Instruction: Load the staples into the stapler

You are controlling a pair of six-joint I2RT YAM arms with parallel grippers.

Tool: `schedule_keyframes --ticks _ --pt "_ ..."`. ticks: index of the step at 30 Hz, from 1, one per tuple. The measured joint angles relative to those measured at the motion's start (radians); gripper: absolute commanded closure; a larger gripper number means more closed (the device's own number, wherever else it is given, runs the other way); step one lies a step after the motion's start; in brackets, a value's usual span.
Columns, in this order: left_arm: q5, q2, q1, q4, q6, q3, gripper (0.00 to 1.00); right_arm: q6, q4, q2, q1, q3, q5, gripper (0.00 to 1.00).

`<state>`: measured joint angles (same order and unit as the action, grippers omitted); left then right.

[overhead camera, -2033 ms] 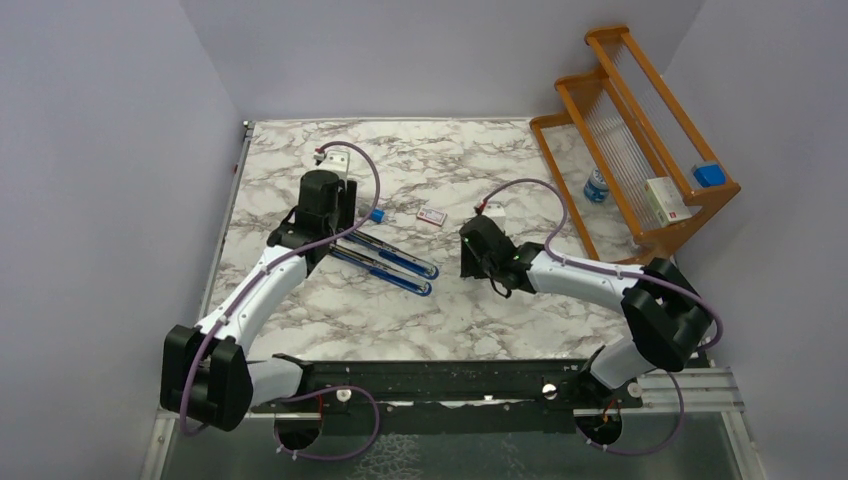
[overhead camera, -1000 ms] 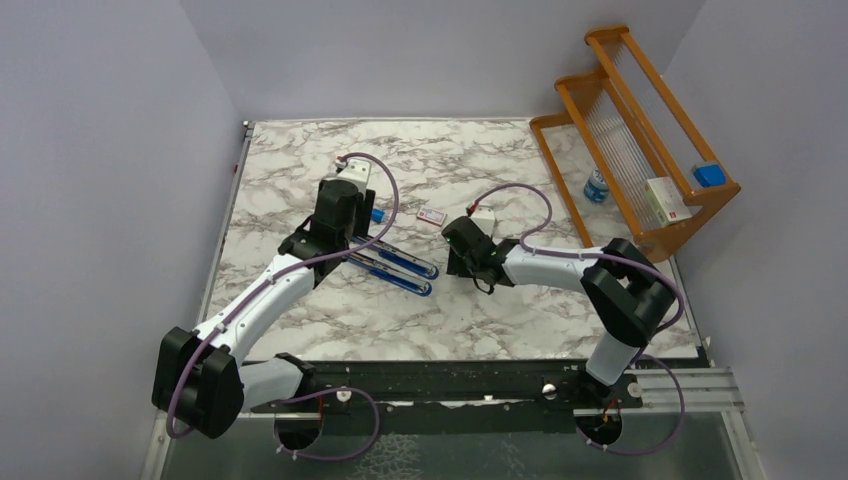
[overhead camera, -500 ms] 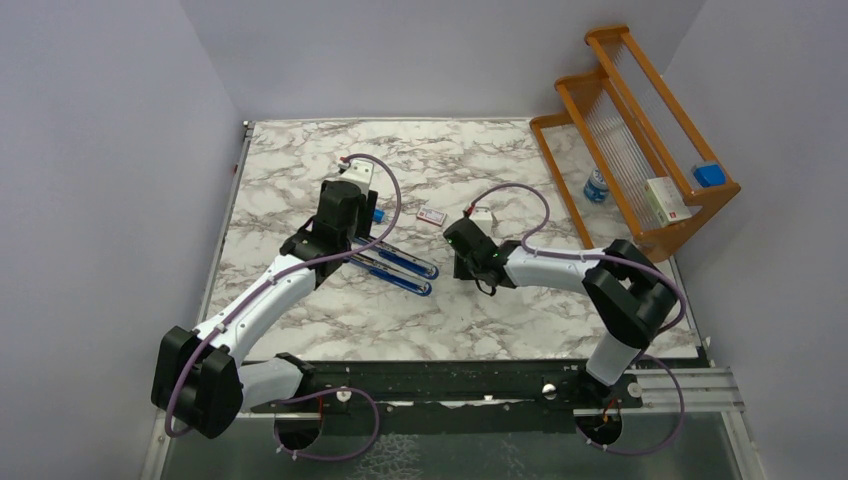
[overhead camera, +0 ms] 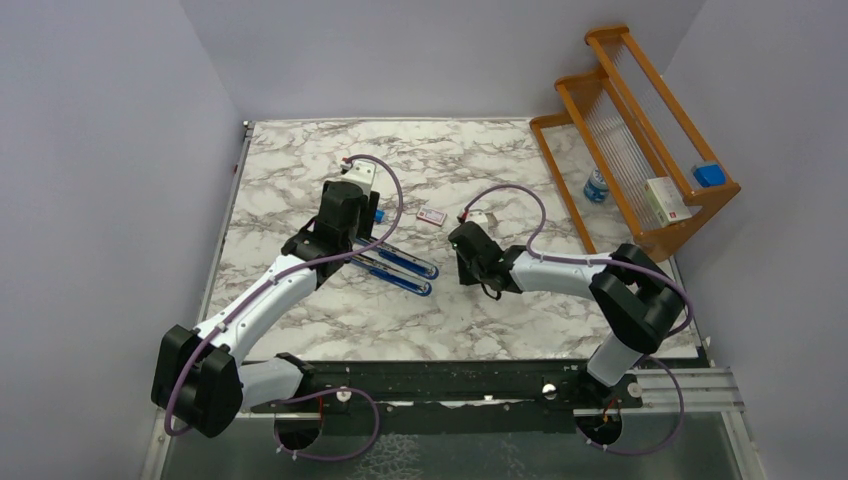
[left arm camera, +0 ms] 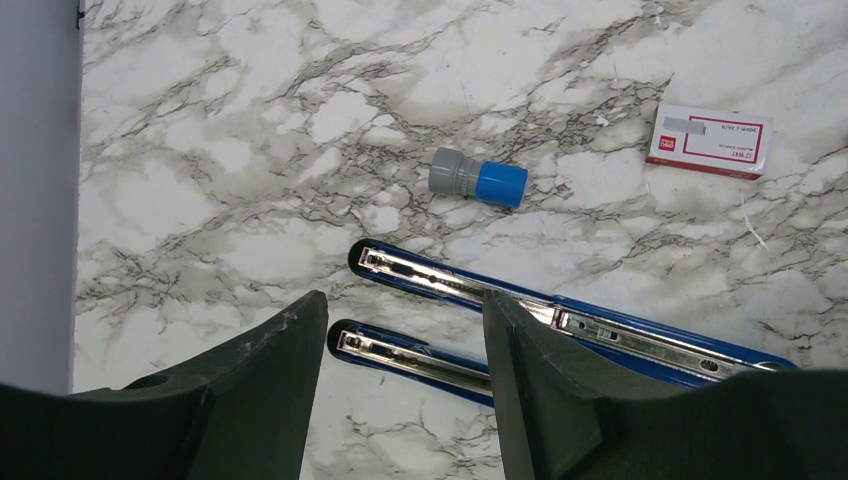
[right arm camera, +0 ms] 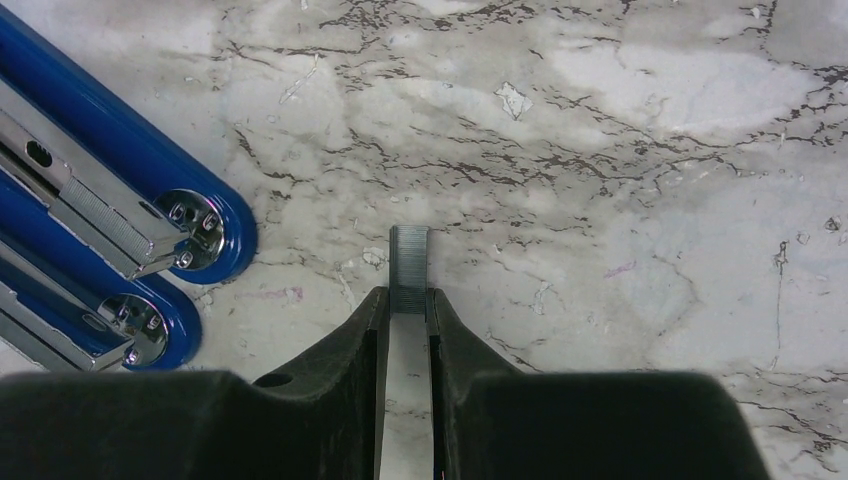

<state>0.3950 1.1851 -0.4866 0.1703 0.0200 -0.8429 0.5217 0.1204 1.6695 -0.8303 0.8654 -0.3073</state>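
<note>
Top external: lilac walls (overhead camera: 420,50), marbled table (overhead camera: 450,150), open staplers (overhead camera: 405,262), possibly boxes (overhead camera: 667,200) on rack (overhead camera: 640,130).

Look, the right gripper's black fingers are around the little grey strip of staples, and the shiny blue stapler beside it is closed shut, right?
Not quite: the shiny blue stapler lies opened out, one of two silver-channelled staplers side by side, as the right wrist view shows. The right gripper straddles the grey strip of staples.

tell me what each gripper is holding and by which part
The right gripper pinches the staple strip by its near end, across the long sides. The left gripper is open over the staplers, holding nothing.
</note>
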Motion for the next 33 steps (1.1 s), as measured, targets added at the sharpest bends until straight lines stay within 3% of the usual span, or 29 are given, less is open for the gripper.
schedule_keyframes --ticks 13,18,21,28,33 --pt "-0.022 0.003 0.0 -0.002 -0.021 0.0 0.35 -0.069 -0.024 0.002 0.0 -0.002 0.039 0.86" --pt "-0.081 -0.004 0.0 -0.014 -0.068 0.0 0.33 -0.105 -0.03 -0.068 0.0 -0.039 0.056 0.88" --pt "-0.144 -0.026 0.0 -0.043 -0.11 0.0 0.28 -0.122 -0.036 -0.136 0.0 -0.043 0.061 0.9" --pt "-0.341 -0.127 0.0 -0.28 -0.202 0.0 0.21 -0.155 -0.059 -0.301 0.053 -0.027 0.144 0.92" --pt "-0.534 -0.141 0.002 -0.483 -0.243 0.002 0.22 -0.175 -0.148 -0.425 0.193 -0.019 0.367 0.97"
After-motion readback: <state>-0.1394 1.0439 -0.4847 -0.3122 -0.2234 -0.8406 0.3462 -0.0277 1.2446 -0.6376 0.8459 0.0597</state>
